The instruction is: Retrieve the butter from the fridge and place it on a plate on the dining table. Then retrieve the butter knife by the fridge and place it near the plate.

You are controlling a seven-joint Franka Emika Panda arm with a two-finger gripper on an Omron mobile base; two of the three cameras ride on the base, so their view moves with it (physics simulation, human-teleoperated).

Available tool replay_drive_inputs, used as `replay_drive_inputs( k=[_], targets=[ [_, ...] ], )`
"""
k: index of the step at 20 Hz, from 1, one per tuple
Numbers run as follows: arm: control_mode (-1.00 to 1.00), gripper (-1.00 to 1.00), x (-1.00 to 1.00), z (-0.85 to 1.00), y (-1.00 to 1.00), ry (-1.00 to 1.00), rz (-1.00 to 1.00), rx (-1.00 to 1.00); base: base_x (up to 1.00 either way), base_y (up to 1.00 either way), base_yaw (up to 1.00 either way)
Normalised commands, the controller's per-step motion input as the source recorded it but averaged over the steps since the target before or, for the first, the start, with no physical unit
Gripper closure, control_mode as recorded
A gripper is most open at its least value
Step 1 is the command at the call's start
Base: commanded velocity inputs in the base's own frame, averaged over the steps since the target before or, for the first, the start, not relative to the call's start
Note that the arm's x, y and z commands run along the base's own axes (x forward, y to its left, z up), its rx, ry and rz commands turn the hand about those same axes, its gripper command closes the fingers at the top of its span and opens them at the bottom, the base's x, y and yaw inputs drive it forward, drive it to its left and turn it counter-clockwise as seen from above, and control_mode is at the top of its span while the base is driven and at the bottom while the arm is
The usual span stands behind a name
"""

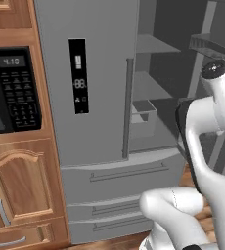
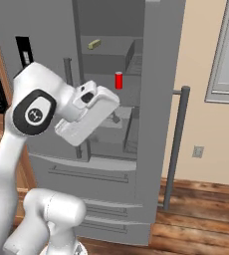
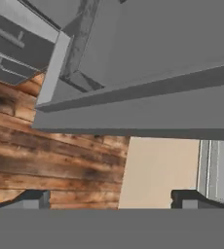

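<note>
The fridge (image 1: pixel 95 122) stands with its left door shut and its right door (image 2: pixel 156 99) swung open. The butter (image 2: pixel 93 44), a small pale yellow stick, lies on an upper shelf inside. My white hand (image 2: pixel 86 114) hovers in front of the open compartment, below and left of the butter. In the hand view my gripper (image 3: pixel 111 199) is open, its two dark fingertips (image 3: pixel 33 199) wide apart with nothing between them. That view looks past a grey edge of the fridge (image 3: pixel 133 107) at wooden floor and beige wall. The plate, dining table and butter knife are out of view.
A small red upright container (image 2: pixel 118 80) stands on a middle shelf below the butter. A black microwave (image 1: pixel 11 88) sits in wood cabinets (image 1: pixel 21 185) left of the fridge. The open door's long bar handle (image 2: pixel 178 144) juts out at the right, before a beige wall with an outlet (image 2: pixel 198 151).
</note>
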Motion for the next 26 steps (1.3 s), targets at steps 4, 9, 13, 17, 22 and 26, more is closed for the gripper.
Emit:
replay_drive_inputs(
  k=[4, 9, 13, 17, 22, 26],
  targets=[
    [-1.00, -1.00, 0.25, -0.16, 0.77, -0.25, -0.36, 0.63, 0.00, 0.00, 0.00],
    [-1.00, -1.00, 0.03, 0.00, 0.91, -0.30, -0.29, 0.66, 0.00, 0.00, 0.00],
    [-1.00, -1.00, 0.11, 0.00, 1.00, -0.27, -0.25, 0.60, 0.00, 0.00, 0.00],
    [-1.00, -1.00, 0.25, 0.00, 0.82, -0.19, -0.07, 0.28, 0.00, 0.00, 0.00],
    [-1.00, -1.00, 0.26, 0.00, 0.57, -0.24, 0.02, -0.02, 0.00, 0.00, 0.00],
    [-1.00, -1.00, 0.41, 0.20, 0.38, -0.16, 0.07, -0.21, 0.00, 0.00, 0.00]
  ],
)
